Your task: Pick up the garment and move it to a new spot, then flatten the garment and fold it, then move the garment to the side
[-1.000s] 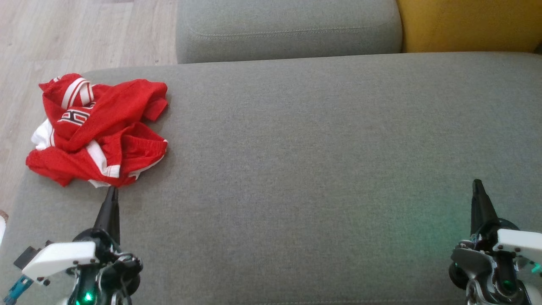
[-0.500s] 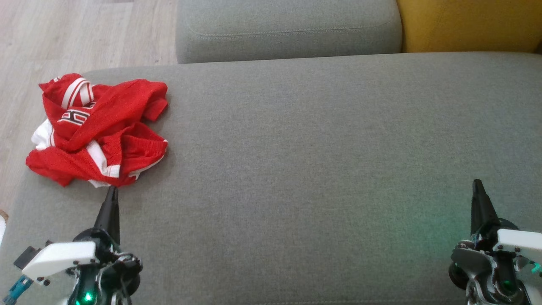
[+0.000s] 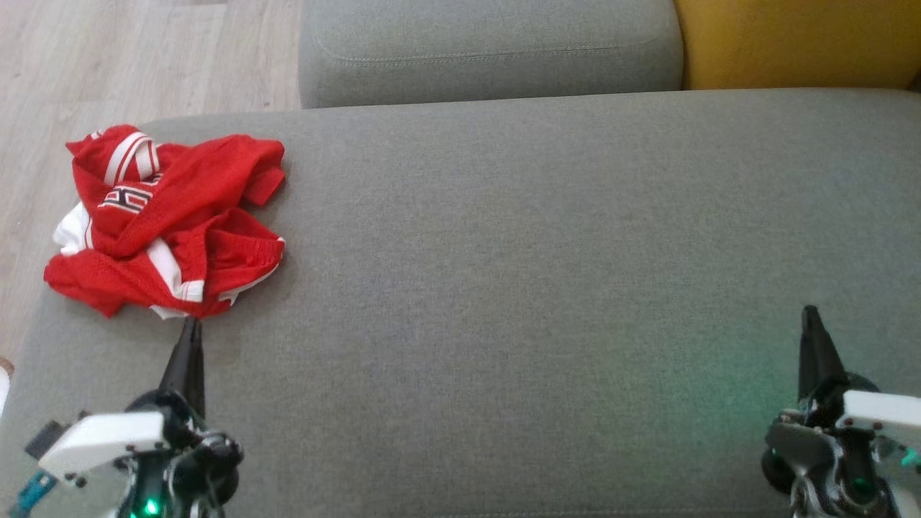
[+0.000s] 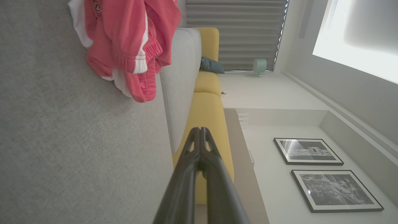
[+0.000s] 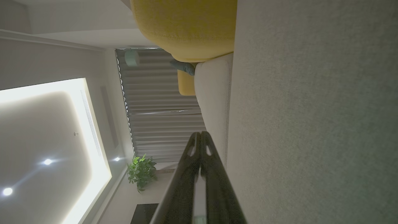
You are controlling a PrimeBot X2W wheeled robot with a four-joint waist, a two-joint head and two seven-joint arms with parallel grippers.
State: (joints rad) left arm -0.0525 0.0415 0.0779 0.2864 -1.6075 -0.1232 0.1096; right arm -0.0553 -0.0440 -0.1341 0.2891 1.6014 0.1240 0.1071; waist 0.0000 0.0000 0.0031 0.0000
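You are looking down at a wide grey sofa seat (image 3: 504,288). The garment (image 3: 165,223), red with white bands, is lying in a crumpled heap at about 10 o'clock in the head view, on the far left corner of the seat. Its left side is reaching the seat's left edge, where the wood floor (image 3: 108,57) begins. Its far side is sitting close to the seat's back edge.

Your left fingers (image 3: 188,345) are pressing together and holding nothing. They are pointing to 12 o'clock, straight at the heap, and the tip is sitting just short of the garment's near edge. In the left wrist view there is a strip of bare seat showing between the tip and the cloth.

Your right fingers (image 3: 815,345) are also pressing together and holding nothing. They are hanging over the seat at about 4 o'clock in the head view, pointing to 12 o'clock, well apart from the garment.

Between the two sets of fingers, the seat is lying flat and bare, from the middle out to 3 o'clock. At 12 o'clock a grey back cushion (image 3: 489,50) is standing along the far edge, and at 1 o'clock a yellow cushion (image 3: 791,43) is sitting beside it.
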